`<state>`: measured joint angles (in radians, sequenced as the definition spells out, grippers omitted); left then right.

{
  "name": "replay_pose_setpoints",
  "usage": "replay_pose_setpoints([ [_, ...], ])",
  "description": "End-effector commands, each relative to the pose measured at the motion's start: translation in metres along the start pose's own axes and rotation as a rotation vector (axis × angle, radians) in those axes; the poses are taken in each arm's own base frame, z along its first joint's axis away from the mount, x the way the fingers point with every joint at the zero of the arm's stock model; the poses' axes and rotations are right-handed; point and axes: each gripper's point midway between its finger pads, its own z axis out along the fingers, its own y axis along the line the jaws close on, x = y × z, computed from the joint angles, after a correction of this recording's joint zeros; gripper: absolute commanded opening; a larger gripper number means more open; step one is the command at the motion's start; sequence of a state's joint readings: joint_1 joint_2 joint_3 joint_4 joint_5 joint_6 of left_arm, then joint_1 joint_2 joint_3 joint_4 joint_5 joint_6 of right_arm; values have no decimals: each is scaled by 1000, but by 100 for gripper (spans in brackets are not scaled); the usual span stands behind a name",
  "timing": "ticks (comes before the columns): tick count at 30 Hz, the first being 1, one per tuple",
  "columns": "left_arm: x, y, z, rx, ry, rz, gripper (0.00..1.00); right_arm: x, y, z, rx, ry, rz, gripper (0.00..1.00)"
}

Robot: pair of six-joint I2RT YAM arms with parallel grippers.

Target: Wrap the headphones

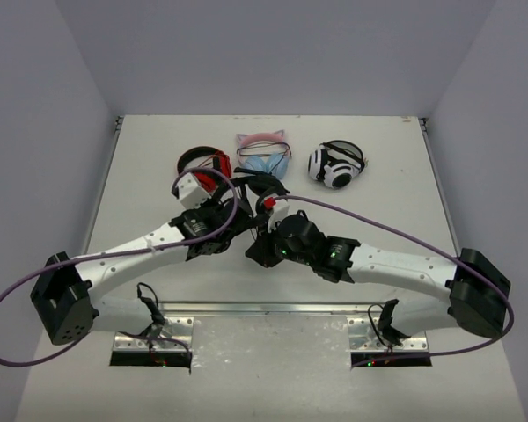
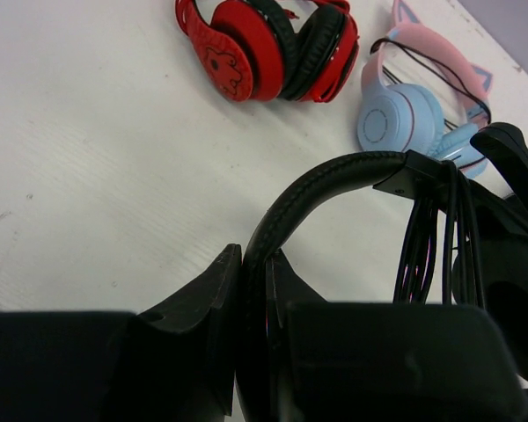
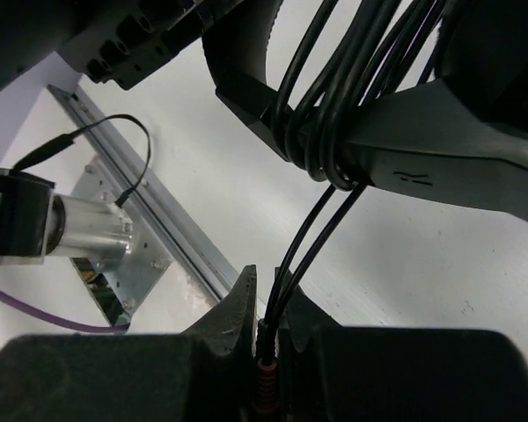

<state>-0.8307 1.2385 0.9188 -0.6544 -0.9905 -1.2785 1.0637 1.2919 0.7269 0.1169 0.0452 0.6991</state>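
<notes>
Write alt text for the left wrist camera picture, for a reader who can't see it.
The left gripper pinches the black headphones by their padded band, and their thin cable is looped around the band's end. Beyond, a red-and-black pair and a pink-and-blue pair lie on the white table.

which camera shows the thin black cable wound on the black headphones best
Right wrist: the thin black cable loops close-up around the band of the black over-ear headphones. Left wrist shows strands hanging beside the padded headband; in the top view it is too small to make out.
</notes>
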Motion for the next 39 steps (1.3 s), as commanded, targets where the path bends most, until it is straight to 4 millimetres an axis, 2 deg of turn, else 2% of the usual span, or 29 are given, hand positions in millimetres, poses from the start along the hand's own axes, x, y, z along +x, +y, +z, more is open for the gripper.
replay_pose_setpoints([
  [1, -5, -17, 17, -2, -75, -115, 0, -2, 10, 5, -13, 10, 71, 1],
  [3, 15, -15, 27, -23, -50, -46, 0, 6, -4, 7, 3, 7, 126, 1],
  [4, 26, -16, 30, -19, -26, -12, 1, 21, -15, 7, 14, 3, 154, 1],
  [5, 32, -26, 35, 15, -19, -20, 0, 27, -22, 6, 22, -3, 167, 1],
  [6, 51, -20, 42, 14, 22, 62, 0, 38, -30, 6, 28, -9, 174, 1],
  [7, 56, -28, 49, 41, 31, 39, 0, 43, -34, 6, 33, -9, 177, 1],
  [9, 85, -18, 60, 29, 99, 101, 0, 60, -46, 5, 51, 4, 181, 1],
  [13, 119, -20, 78, 27, 159, 171, 0, 79, -69, 3, 87, 4, 216, 1],
  [16, 146, -20, 89, 38, 201, 250, 0, 92, -77, 1, 67, 11, 285, 1],
  [19, 156, -21, 93, 35, 225, 279, 0, 95, -72, 3, 38, 25, 306, 2],
  [21, 159, -18, 92, 23, 237, 275, 0, 89, -64, 8, 9, 19, 320, 3],
  [22, 161, -14, 91, 9, 243, 280, 0, 92, -63, 11, 6, 34, 325, 3],
  [24, 159, -4, 89, -39, 239, 265, 0, 87, -56, 14, -17, 25, 348, 5],
  [26, 155, -4, 87, -71, 227, 220, 1, 90, -53, 17, -26, 31, 359, 11],
  [27, 153, 6, 85, -112, 217, 243, 0, 87, -49, 19, -40, 14, 372, 13],
  [28, 152, 3, 84, -119, 213, 230, 0, 89, -46, 19, -48, 14, 376, 16],
  [33, 155, 7, 78, -173, 175, 229, 0, 98, -43, 24, -89, -2, 445, 18],
  [38, 163, 10, 85, -138, 153, 261, 0, 102, -41, 21, -104, 3, 458, 21],
  [39, 164, 9, 86, -123, 150, 276, 0, 103, -41, 20, -103, 4, 459, 27],
])
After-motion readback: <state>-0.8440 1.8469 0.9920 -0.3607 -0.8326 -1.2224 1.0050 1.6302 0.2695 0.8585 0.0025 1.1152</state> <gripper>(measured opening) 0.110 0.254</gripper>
